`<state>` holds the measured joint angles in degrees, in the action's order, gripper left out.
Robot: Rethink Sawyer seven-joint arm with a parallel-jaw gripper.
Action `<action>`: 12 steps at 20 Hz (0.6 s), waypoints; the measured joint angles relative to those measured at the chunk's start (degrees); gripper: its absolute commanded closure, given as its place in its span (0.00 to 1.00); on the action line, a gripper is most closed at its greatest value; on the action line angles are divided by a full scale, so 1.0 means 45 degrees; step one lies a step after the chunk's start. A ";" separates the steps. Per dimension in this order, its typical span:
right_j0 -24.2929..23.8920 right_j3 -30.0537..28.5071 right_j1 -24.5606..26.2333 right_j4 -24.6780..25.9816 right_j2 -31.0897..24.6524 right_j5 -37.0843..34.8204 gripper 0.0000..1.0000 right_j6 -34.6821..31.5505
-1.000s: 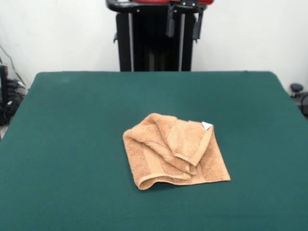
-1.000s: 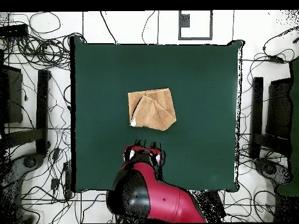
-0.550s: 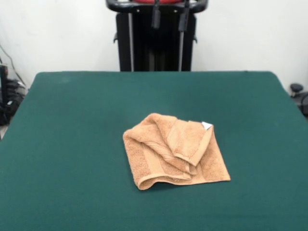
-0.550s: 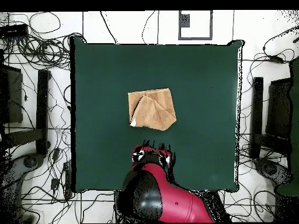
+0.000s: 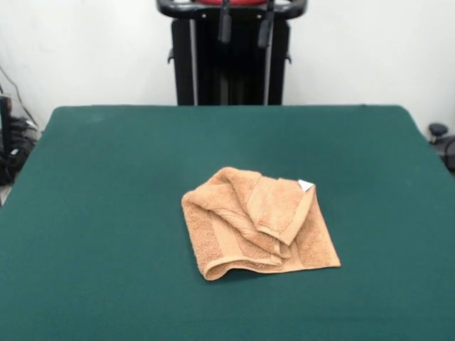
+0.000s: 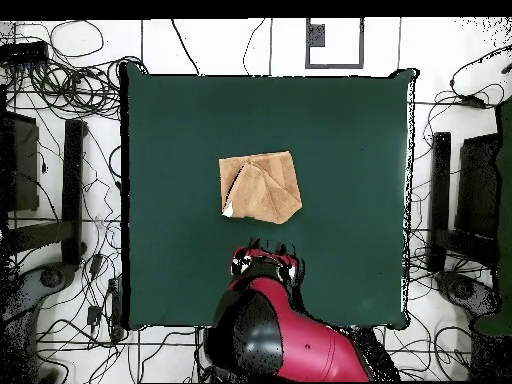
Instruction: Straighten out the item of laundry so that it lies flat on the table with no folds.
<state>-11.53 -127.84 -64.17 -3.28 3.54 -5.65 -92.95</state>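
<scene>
The towel (image 5: pixel 257 224) lies near the middle of the table (image 5: pixel 106 213) in the front view, crumpled, with a flap folded over its upper right part and a rolled fold running down its left half. This view shows the layers more clearly: the raised lower left edge casting a shadow on the felt, and the small white tag (image 5: pixel 306 185) at the upper right corner of the cloth.

The overhead view shows the towel (image 6: pixel 260 187) as a folded tan patch slightly left of the table's centre, the tag a pale speck at its lower left. It also shows what the front view cuts off: the red and black arm (image 6: pixel 280 340) at the bottom of the frame, its gripper (image 6: pixel 265 262) over the lower part of the green top, near the towel but apart from it.

In the front view the gripper (image 5: pixel 245 21) shows as 2 dark fingers hanging at the top edge, spread with a clear gap between them and holding nothing.

Cables (image 6: pixel 60 110) sprawl over the floor to the left of the table. Nothing lies between gripper and towel.
</scene>
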 measured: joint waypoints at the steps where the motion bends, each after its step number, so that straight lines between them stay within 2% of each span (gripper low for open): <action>1: 0.0000 0.0050 0.0038 0.0000 -0.0002 0.0000 0.00 0.0000; 12: 0.0094 0.1244 0.0778 -0.0005 -0.0003 -0.0027 0.00 0.0000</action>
<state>-11.11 -122.24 -60.66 -3.30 3.53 -5.77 -92.95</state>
